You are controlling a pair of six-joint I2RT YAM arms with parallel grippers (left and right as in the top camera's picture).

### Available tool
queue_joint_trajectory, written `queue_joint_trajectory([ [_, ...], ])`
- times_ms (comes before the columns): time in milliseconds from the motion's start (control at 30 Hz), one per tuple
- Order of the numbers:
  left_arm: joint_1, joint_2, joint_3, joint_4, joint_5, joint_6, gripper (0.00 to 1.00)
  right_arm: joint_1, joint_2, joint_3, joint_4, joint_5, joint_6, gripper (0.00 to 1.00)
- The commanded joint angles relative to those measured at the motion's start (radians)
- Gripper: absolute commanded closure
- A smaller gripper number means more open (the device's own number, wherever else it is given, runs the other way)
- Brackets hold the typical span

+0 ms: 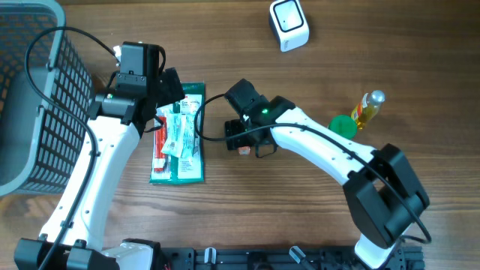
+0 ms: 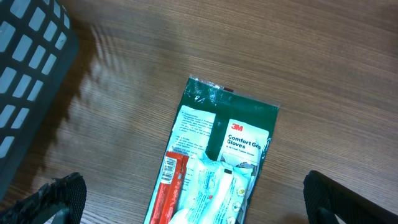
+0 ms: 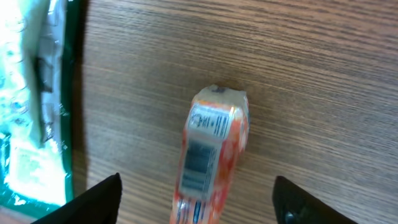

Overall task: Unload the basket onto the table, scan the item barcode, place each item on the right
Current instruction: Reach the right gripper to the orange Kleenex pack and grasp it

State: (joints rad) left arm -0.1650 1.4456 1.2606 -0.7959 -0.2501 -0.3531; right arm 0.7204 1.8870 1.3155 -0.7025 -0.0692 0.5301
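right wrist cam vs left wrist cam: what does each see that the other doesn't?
Right wrist only: a small orange plastic packet lying on the table, barcode label facing the camera. Left wrist only: the corner of a grey plastic grid basket, plus the readable 3M label on the gloves. Both: the flat green glove package and the brown wooden table.
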Motion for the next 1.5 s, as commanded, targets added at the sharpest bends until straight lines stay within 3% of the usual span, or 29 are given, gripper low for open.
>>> queue_joint_trajectory([
  [0,0.004,0.001,0.003,0.002,-0.009,0.002,0.0,0.003,0.051,0.011,0.01,0.016,0.023,0.28],
  [100,0.004,0.001,0.003,0.002,-0.01,0.002,0.0,0.003,0.058,0.011,0.019,0.016,0.023,0.32],
  [200,0.004,0.001,0.004,0.002,-0.01,0.002,0.0,0.003,0.058,0.011,0.029,0.016,0.023,0.54],
  [233,0.004,0.001,0.004,0.002,-0.01,0.002,0.0,0.003,0.058,0.011,0.029,0.016,0.022,0.57],
  [500,0.004,0.001,0.004,0.002,-0.01,0.002,0.0,0.003,0.06,0.011,0.028,0.017,0.02,0.67],
  [567,0.004,0.001,0.003,0.002,-0.009,0.002,0.0,0.003,0.06,0.011,0.015,0.017,0.019,0.75],
  [633,0.004,0.001,0.003,0.002,-0.009,0.002,0.0,0.0,0.056,0.014,0.013,0.035,-0.015,0.9],
  [933,0.004,0.001,0.003,0.002,-0.009,0.002,0.0,-0.037,-0.11,0.018,-0.187,0.282,-0.036,0.89],
  [1467,0.004,0.001,0.004,0.002,-0.01,0.002,0.0,-0.037,-0.109,-0.143,-0.093,0.345,0.023,0.84],
])
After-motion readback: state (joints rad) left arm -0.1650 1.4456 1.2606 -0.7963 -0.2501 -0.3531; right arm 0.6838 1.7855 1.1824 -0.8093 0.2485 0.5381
